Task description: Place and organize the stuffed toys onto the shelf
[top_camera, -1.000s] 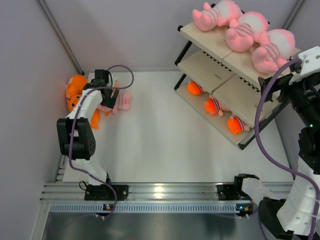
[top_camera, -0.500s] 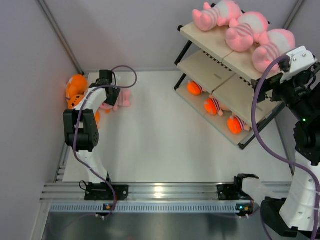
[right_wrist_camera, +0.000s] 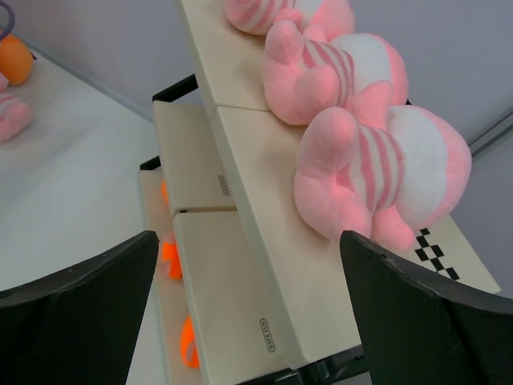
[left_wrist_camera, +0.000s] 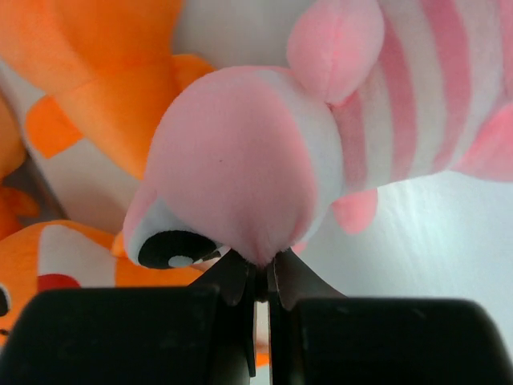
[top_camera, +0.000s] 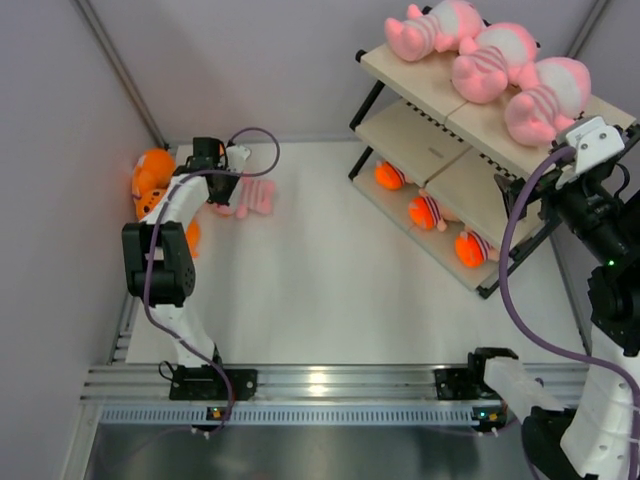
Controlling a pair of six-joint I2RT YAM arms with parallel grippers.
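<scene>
My left gripper (top_camera: 221, 186) (left_wrist_camera: 258, 269) is shut on a pinch of plush at the head of a pink striped stuffed toy (top_camera: 254, 196) (left_wrist_camera: 232, 168) lying at the far left of the table. Orange stuffed toys (top_camera: 152, 176) (left_wrist_camera: 96, 56) lie just beside and behind it. The shelf (top_camera: 432, 150) (right_wrist_camera: 240, 152) stands at the far right. Three pink toys (top_camera: 488, 64) (right_wrist_camera: 377, 168) line its top board and three orange ones (top_camera: 424, 212) sit on the bottom tier. My right gripper (top_camera: 572, 160) (right_wrist_camera: 248, 237) hangs open near the shelf's right end, holding nothing.
Grey walls close in the left side and the back. The shelf's black frame (top_camera: 512, 270) reaches toward the right arm. The middle tier (top_camera: 410, 132) carries nothing visible. White table surface (top_camera: 320, 270) lies between the arms.
My left gripper closed on the pink toy's head and drew it slightly right, away from the orange toys. The right arm drew back and down from the shelf's top board.
</scene>
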